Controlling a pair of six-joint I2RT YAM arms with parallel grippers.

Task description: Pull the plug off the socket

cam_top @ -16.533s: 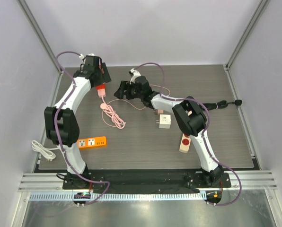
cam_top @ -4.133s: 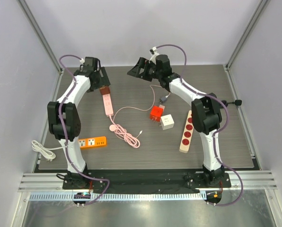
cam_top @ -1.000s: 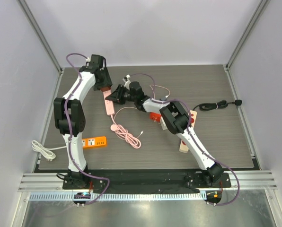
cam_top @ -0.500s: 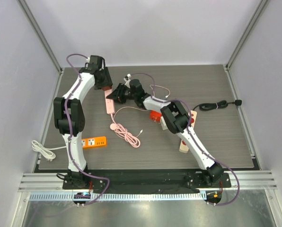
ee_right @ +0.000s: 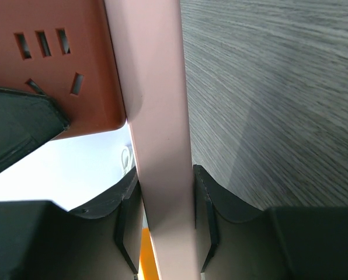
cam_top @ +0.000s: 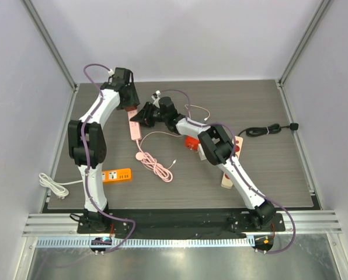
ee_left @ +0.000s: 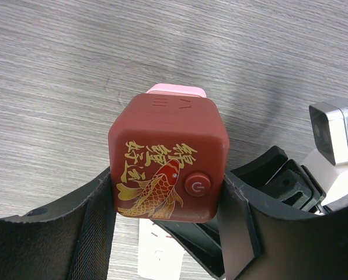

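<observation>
Left gripper (ee_left: 165, 201): I'm clamping one red koi plug (ee_left: 162, 151), seated on the pink power strip (ee_left: 177, 89).
Right gripper (ee_right: 162, 224): I'm squeezing that one strip.

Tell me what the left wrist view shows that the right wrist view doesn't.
Only left wrist: the koi design and round button on the red cube adapter, held in the left gripper. Only right wrist: the adapter's socket holes, and the right gripper shut on the pink power strip. Both: the adapter and the strip, touching.

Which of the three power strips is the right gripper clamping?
The pink strip, shut in the right gripper; the orange strip and red-socketed strip lie free.
</observation>
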